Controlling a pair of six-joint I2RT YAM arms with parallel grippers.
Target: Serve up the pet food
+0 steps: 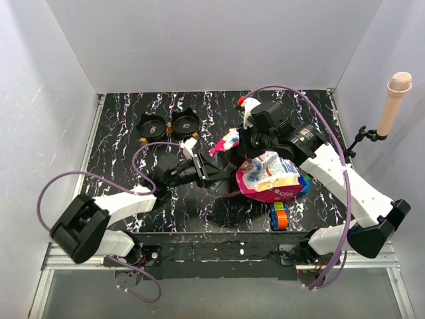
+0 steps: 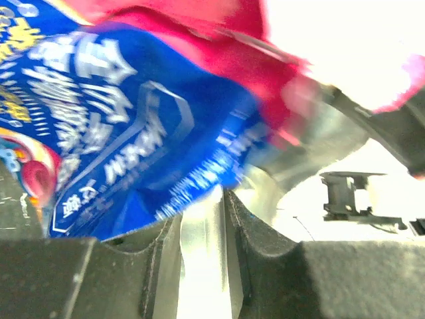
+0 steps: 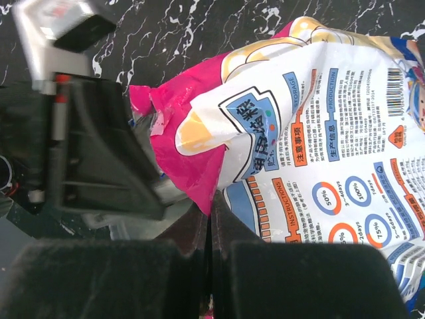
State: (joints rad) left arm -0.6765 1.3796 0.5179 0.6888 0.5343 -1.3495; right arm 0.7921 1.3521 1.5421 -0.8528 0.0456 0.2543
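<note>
marbled worktop (image 1: pixel 119 116); left fingers (image 2: pixel 133 272) hold the scoop and right fingers (image 3: pixel 133 279) clamp the bag (image 1: pixel 265 176); uneven pulling may rip it, scattering food.

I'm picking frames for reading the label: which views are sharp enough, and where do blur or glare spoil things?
Top view: evenly lit and sharp, but the print on the bag is too small to read. Left wrist: the bag is very close and smeared, and the upper right is blown out to white. Right wrist: the print is crisp and well lit; only the upper left corner is blurred.
</note>
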